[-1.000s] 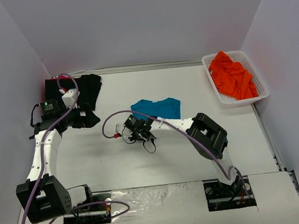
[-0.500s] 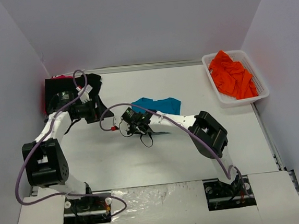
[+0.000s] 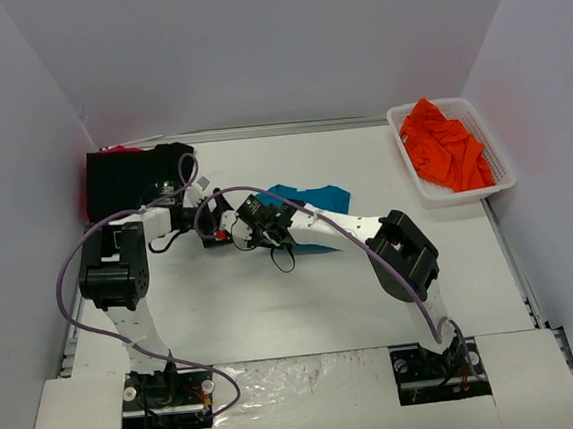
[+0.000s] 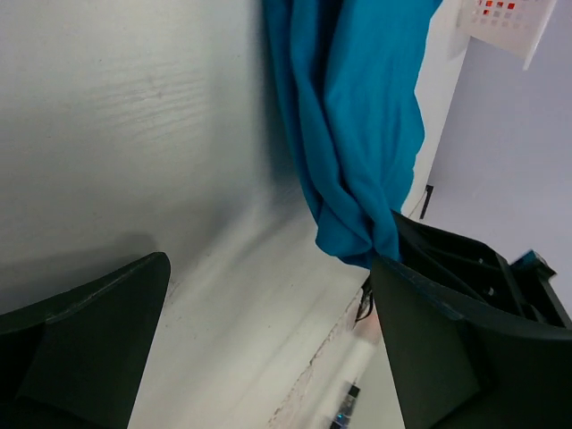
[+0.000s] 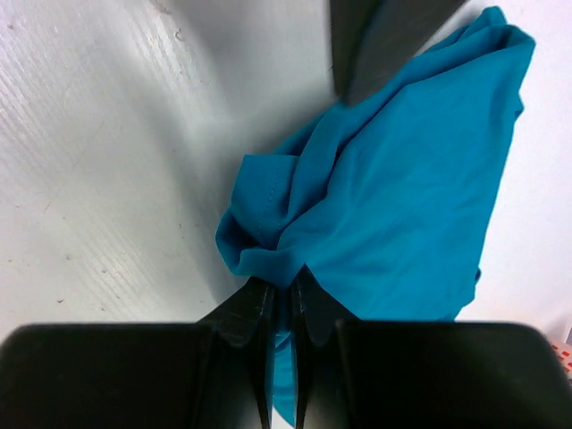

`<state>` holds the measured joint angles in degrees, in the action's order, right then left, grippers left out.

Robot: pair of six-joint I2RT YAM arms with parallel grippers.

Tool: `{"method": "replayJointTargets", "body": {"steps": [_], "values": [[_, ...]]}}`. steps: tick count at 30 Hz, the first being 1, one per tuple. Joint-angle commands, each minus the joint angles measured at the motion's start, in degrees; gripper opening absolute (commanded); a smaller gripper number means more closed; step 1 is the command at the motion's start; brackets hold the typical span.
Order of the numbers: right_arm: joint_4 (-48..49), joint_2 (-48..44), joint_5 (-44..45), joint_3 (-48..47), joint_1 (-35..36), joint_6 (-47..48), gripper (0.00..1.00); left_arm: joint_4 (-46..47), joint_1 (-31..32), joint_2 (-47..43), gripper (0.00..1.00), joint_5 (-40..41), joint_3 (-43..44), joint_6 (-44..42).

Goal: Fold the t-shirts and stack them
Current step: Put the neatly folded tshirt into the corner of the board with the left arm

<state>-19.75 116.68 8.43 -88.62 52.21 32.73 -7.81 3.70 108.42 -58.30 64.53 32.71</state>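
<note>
Teal-blue t-shirt (image 5: 402, 179): lies crumpled and unfolded on the table (image 3: 324, 301), just toward 12 o'clock from its middle, with its 9 o'clock edge gathered into a bunch.
Right end effector (image 5: 281, 290): clenched on that bunched edge, only a thin fold of cloth caught between the fingertips.
Left end effector (image 4: 268, 268): released and empty, fingers spread wide low over the table, just beside the same bunch on its 9 o'clock side.
Step, as I judge it: getting a two-handed hold so the shirt can be spread flat before folding.
Risk: so little cloth is pinched that it may slip free under a pull.
Risk: the two end effectors sit very near each other and could knock together or grab the same fold.
Black t-shirt (image 3: 132, 173): at 10 o'clock, flat by the wall.
Orange t-shirts (image 3: 446, 145): heaped in the white basket (image 3: 504, 170) at 2 o'clock, not yet folded.
</note>
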Motion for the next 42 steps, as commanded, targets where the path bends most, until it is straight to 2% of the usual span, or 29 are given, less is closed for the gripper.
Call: {"method": "replayJointTargets", "body": {"steps": [1, 6, 10, 13, 17, 23, 34, 35, 38, 39, 41, 42], "values": [[-1.96, -0.49, 0.98, -3.48, 0.00, -0.12, 0.00, 4.11, 1.48, 1.08, 0.94, -1.82, 2.62, 5.43], [-3.37, 0.91, -0.51, -5.33, -0.09, -0.39, 0.00, 13.33, 2.97, 4.69, 0.94, -0.32, 2.26, 13.94], [-4.07, 1.70, -1.39, -5.60, 0.00, -0.47, 0.00, 26.93, 3.67, 6.45, 0.94, -0.41, 2.09, 23.26], [-4.16, 1.88, -1.83, -5.34, -0.09, -0.39, 0.00, 24.61, 5.60, 7.50, 0.94, -0.14, 4.37, 23.19], [-4.51, 2.32, -2.10, -5.69, -0.09, -0.39, 0.00, 28.02, 7.45, 8.73, 0.94, 0.91, 3.59, 25.47], [-5.13, 2.76, -2.45, -6.65, -0.09, -0.39, 0.00, 27.15, 10.09, 11.55, 0.94, 0.21, 4.90, 24.77], [-5.65, 3.55, -2.45, -7.09, -0.17, -0.30, 0.00, 24.25, 11.32, 14.54, 0.95, -0.50, 7.10, 21.35], [-5.83, 3.55, -2.45, -7.09, -0.17, -0.30, 0.00, 24.16, 11.50, 14.62, 0.98, -0.58, 7.19, 21.26], [-5.92, 3.81, -2.54, -7.09, -0.17, -0.39, 0.00, 25.56, 11.94, 14.89, 0.68, -1.20, 7.19, 21.87], [-5.92, 3.99, -2.45, -7.09, -0.17, -0.39, 0.00, 25.92, 12.03, 14.98, 0.49, -1.37, 7.27, 22.13], [-6.00, 4.17, -2.62, -7.09, -0.17, -0.39, 0.00, 26.18, 12.29, 15.33, 0.33, -1.64, 7.54, 22.31], [-6.00, 4.34, -2.63, -7.09, -0.09, -0.39, 0.00, 26.18, 12.38, 15.59, 0.17, -1.90, 7.71, 22.57]]}}
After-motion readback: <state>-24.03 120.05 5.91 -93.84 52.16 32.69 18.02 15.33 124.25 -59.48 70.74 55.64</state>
